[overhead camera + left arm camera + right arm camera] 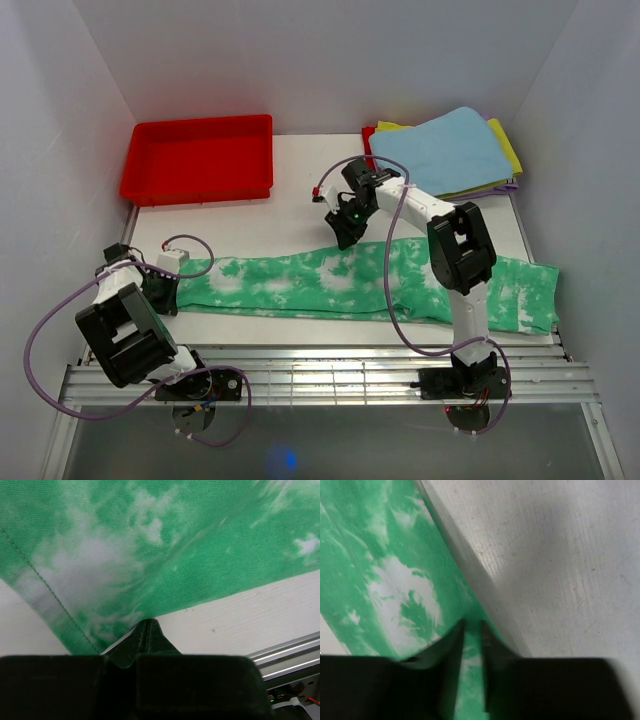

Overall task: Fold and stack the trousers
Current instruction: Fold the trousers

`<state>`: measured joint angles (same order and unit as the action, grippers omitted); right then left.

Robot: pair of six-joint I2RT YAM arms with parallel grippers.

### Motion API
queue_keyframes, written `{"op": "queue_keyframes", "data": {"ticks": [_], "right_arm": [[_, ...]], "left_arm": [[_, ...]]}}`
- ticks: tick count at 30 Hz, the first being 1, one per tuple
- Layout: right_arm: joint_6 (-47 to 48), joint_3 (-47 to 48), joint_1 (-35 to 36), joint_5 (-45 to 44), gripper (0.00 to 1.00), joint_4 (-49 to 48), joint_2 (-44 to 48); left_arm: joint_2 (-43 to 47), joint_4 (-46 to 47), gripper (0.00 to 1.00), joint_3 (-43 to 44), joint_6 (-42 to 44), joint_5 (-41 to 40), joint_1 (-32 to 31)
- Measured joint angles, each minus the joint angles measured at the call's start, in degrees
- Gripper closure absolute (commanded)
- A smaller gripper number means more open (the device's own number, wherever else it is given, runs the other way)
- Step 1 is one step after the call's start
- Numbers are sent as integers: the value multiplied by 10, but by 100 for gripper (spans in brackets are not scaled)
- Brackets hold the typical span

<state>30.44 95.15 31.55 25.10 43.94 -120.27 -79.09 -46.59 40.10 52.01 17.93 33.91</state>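
Observation:
The green trousers (300, 285) with white tie-dye blotches lie stretched flat across the table's near half, from left to right. My left gripper (163, 292) is at their left end. In the left wrist view the gripper (148, 624) is shut on the edge of the fabric (150, 540), which lifts off the table there. My right gripper (345, 235) is at the far edge, near the middle. In the right wrist view it (472, 627) is closing just above the fabric (385, 580), not yet holding it.
A red tray (200, 160) stands at the back left. A light blue cloth (450, 145) lies on a yellow cloth (507, 140) at the back right. A metal rail (320, 375) runs along the near edge. White walls close in on both sides.

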Motion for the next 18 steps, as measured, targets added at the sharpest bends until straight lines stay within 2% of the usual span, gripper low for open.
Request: {"op": "queue_keyframes", "data": {"ticks": [1,6,8,9,11,14,18], "right_arm": [[6,0,2,-3,92,0,0],[9,-5,7,-30,90,0,2],[11,-17,6,-50,65,1,10],[8,-23,5,-58,46,3,16],[10,-40,2,-75,36,12,39],[27,-89,-4,-88,35,29,116],[62,-175,-9,-96,52,62,270]], "left_arm": [[0,0,100,0,-1,0,0],[-1,2,100,0,-6,-1,0],[-1,2,100,0,-7,-1,0],[-1,3,100,-1,-7,-1,0],[-1,3,100,-1,-8,-1,0],[1,3,100,-1,-8,-1,0],[0,3,100,-1,-9,-1,0]]}}
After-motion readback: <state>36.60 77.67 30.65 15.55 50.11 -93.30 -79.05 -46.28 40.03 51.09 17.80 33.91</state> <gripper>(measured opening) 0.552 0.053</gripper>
